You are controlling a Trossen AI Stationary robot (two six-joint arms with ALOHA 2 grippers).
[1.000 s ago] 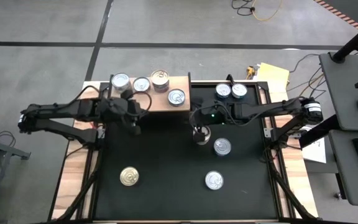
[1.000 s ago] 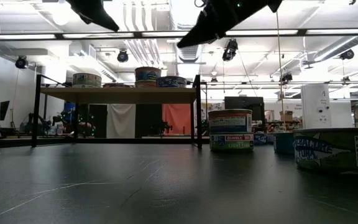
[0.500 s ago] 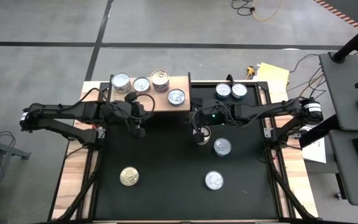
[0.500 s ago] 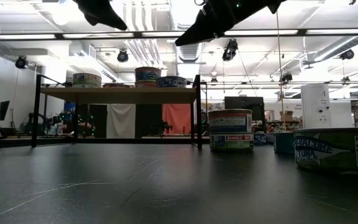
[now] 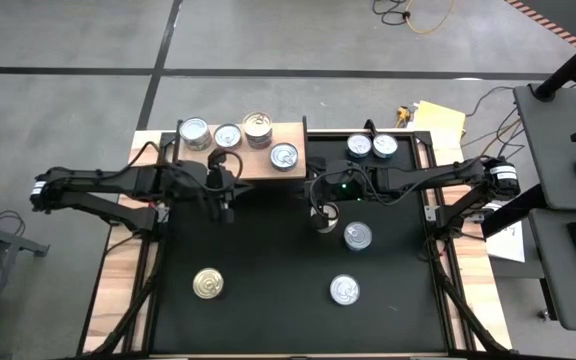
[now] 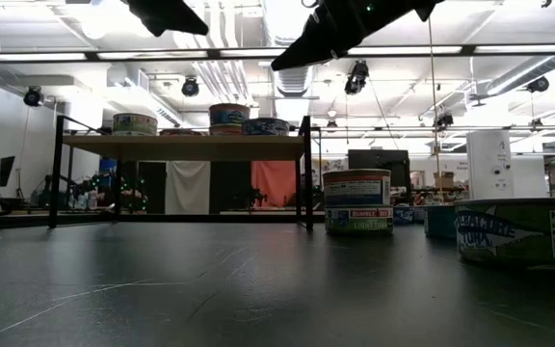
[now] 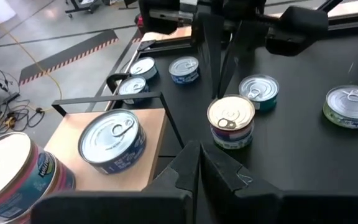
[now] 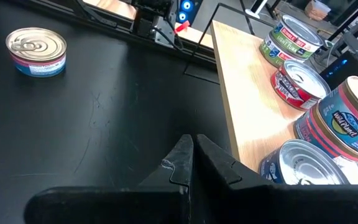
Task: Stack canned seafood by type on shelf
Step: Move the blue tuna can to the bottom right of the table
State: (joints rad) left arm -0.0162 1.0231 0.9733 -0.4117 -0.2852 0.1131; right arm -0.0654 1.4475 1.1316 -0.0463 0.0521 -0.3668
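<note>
Short round metal seafood tins (image 5: 357,236) lie scattered on the black surface (image 5: 268,270), six on the light-brown wooden shelf (image 5: 252,162); both end effectors, left (image 5: 226,210) and right (image 5: 320,222), pinched empty; tins likely rigid, dense, slick—grasp across sidewall.

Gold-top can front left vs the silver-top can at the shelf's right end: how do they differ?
The gold-top can has a gold lid and sits alone on the black table. The silver-top can has a silver lid and a blue label, and stands on the wooden shelf beside other cans. Both are short round tins, upright, pull tab up.
</note>
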